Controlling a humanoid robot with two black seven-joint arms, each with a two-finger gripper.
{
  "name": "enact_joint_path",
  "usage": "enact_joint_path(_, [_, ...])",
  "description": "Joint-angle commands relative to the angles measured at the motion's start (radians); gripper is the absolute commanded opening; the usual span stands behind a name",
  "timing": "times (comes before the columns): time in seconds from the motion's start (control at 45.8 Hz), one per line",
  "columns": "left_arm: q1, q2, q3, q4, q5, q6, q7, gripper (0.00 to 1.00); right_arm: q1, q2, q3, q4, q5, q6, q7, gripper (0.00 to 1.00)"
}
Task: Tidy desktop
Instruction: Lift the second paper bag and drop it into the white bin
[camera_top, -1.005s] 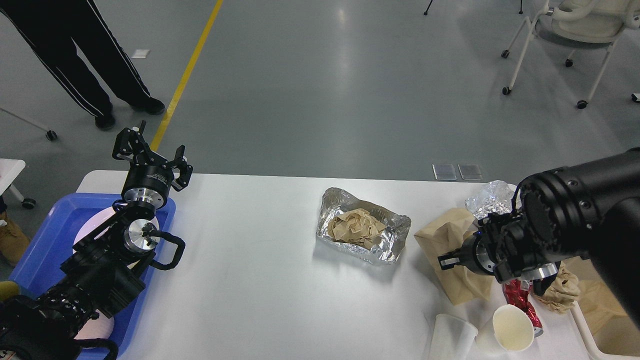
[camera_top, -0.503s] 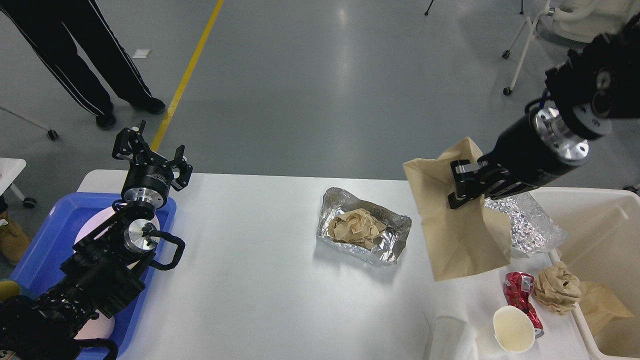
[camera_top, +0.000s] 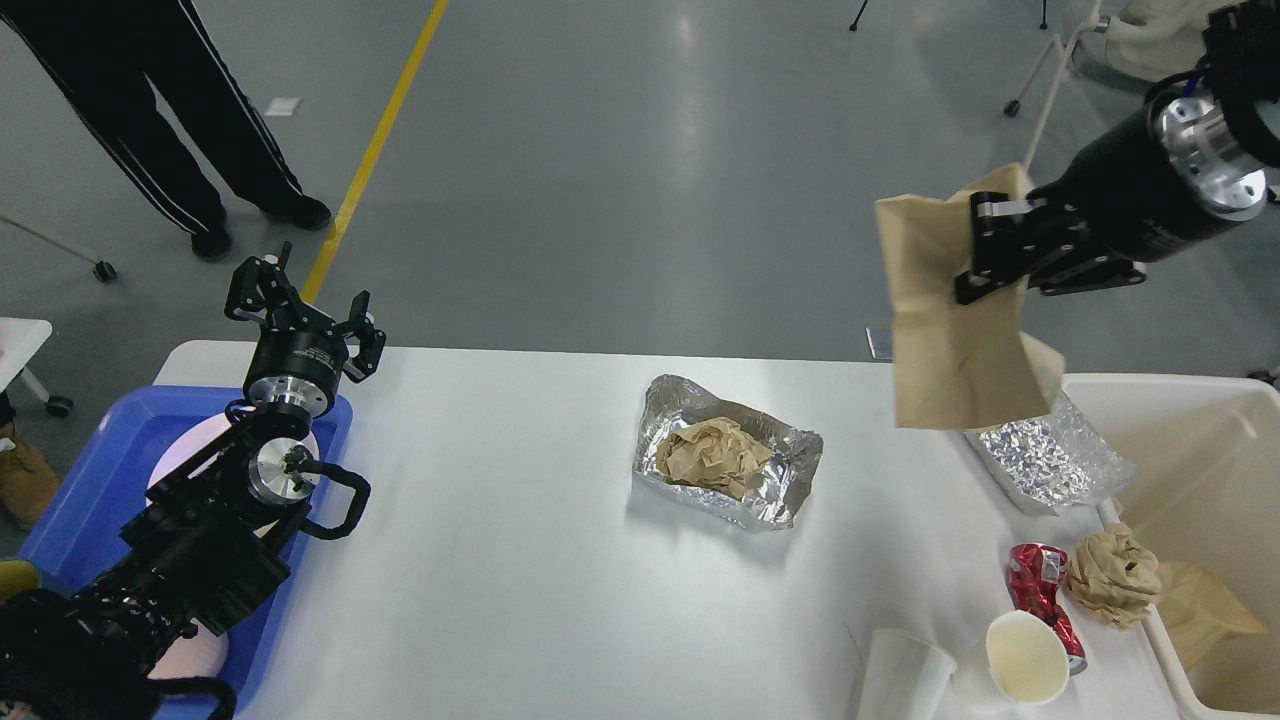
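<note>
The right end effector (camera_top: 985, 250) is up high at the far right, its black fingers pinching a flat brown paper bag (camera_top: 950, 330) by the upper edge. The bag hangs free in the air, clear of the large smooth white tabletop (camera_top: 500, 560), its lower corner dangling just above a crumpled sheet of silver foil (camera_top: 1050, 460) that lies at the tabletop's right edge, against the cream-white rectangular bin (camera_top: 1200, 440). A piece of brown paper (camera_top: 1210, 610) rests inside that bin.

Over on the left, the left end effector (camera_top: 300, 300) hovers above the far corner of the blue plastic tray (camera_top: 90, 490), fingers spread apart with nothing between them. A white round plate (camera_top: 185, 450) sits in the tray, partly hidden under the black arm.

Centre of the tabletop: a crinkled silver foil tray (camera_top: 728, 462) with a crumpled brown paper wad (camera_top: 712, 455) nested inside it. Near the front right corner there is a cluster: a crushed red drink can (camera_top: 1040, 585), a balled-up brown paper lump (camera_top: 1112, 578) just beside it and near the bin's wall, a white paper cup (camera_top: 1025, 657) lying with its mouth towards the camera and touching the can, and a second white paper cup (camera_top: 900, 675) on its side at the near edge.

Beyond the tabletop, a person in black trousers (camera_top: 160, 120) stands on the grey floor by a yellow line (camera_top: 375, 150).
</note>
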Motion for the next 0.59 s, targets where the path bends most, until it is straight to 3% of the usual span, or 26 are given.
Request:
enact_joint_path(0.0, [0.0, 0.0, 0.0, 0.0, 0.0, 0.0, 0.0, 0.97, -0.256, -0.047, -0.126, -0.179, 0.04, -0.197, 0.001, 0.0])
enact_joint_path(0.175, [0.0, 0.0, 0.0, 0.0, 0.0, 0.0, 0.0, 0.97, -0.613, -0.141, -0.171, -0.442, 0.221, -0.435, -0.027, 0.0])
enact_joint_path(0.306, [0.0, 0.0, 0.0, 0.0, 0.0, 0.0, 0.0, 0.97, -0.798, -0.176, -0.18, -0.604, 0.29, -0.513, -0.065, 0.0])
enact_joint_path(0.568, [0.0, 0.0, 0.0, 0.0, 0.0, 0.0, 0.0, 0.97, -1.212, -0.213, -0.122, -0.96, 0.548, -0.642, -0.209, 0.0])
